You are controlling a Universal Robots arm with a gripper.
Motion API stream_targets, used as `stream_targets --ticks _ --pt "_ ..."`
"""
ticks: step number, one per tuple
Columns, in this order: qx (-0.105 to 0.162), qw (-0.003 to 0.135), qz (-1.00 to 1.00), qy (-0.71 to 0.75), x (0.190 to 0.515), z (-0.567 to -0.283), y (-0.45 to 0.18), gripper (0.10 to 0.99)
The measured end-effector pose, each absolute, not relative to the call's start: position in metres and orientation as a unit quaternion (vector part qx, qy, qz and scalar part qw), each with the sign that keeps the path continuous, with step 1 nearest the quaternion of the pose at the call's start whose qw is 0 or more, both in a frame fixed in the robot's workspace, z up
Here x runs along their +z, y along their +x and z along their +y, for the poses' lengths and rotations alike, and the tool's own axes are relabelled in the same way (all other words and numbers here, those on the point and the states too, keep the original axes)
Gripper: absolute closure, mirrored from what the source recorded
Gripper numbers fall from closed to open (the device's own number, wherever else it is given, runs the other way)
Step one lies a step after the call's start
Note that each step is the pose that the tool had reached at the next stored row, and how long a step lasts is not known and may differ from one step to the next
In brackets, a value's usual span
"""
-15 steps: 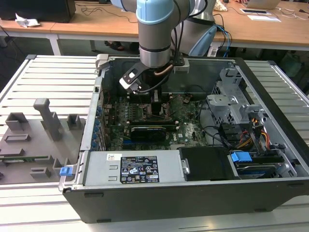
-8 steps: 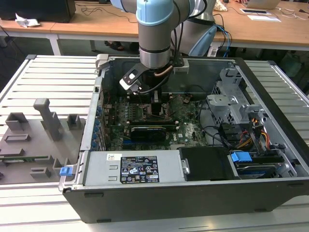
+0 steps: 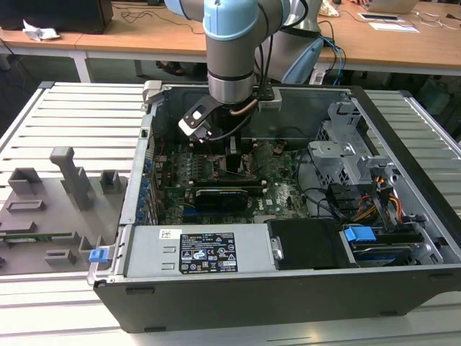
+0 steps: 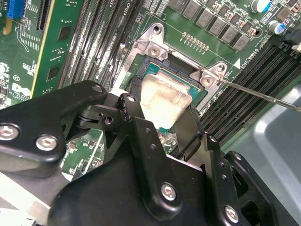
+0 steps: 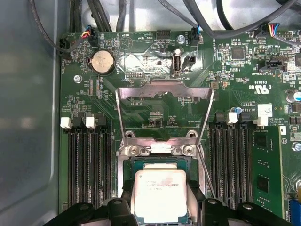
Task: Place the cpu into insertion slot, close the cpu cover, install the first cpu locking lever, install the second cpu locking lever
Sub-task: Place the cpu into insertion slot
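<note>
In both wrist views the cpu [image 5: 160, 195] [image 4: 165, 100], a flat square chip with a silver face, lies over the insertion slot [image 5: 139, 163] [image 4: 175, 70], a black socket with a metal rim. My gripper [image 5: 160, 203] [image 4: 162, 112] [image 3: 234, 155] reaches down into the computer case, its black fingers [image 5: 126, 200] pressed against two opposite sides of the chip. The cpu cover [image 5: 164, 88], a thin metal frame with a square window, stands swung open beyond the socket. A thin wire locking lever [image 5: 207, 175] [image 4: 263, 96] sticks up beside the socket, unlatched.
Long black memory slots [image 5: 89, 165] [image 5: 230, 162] flank the socket. A coin battery [image 5: 102, 61] sits past the cover. In the exterior view a black card [image 3: 223, 196], a power supply [image 3: 194, 252] and a drive cage [image 3: 353, 155] crowd the case. Grey fixtures [image 3: 68, 173] stand on that view's left.
</note>
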State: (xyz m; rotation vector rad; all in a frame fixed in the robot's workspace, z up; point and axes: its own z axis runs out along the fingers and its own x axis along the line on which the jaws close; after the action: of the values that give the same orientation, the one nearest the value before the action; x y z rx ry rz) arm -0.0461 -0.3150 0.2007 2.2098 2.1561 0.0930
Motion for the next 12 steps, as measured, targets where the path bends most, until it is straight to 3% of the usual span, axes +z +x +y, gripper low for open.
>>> stream_targets --ticks 5,6,12 --pt "0.03 0.026 0.698 0.715 0.2005 -0.3149 -0.046 0.545" --pt "0.03 0.026 0.698 0.715 0.2005 -0.3149 -0.046 0.482" --pt "0.03 0.026 0.698 0.715 0.2005 -0.314 -0.0461 0.482"
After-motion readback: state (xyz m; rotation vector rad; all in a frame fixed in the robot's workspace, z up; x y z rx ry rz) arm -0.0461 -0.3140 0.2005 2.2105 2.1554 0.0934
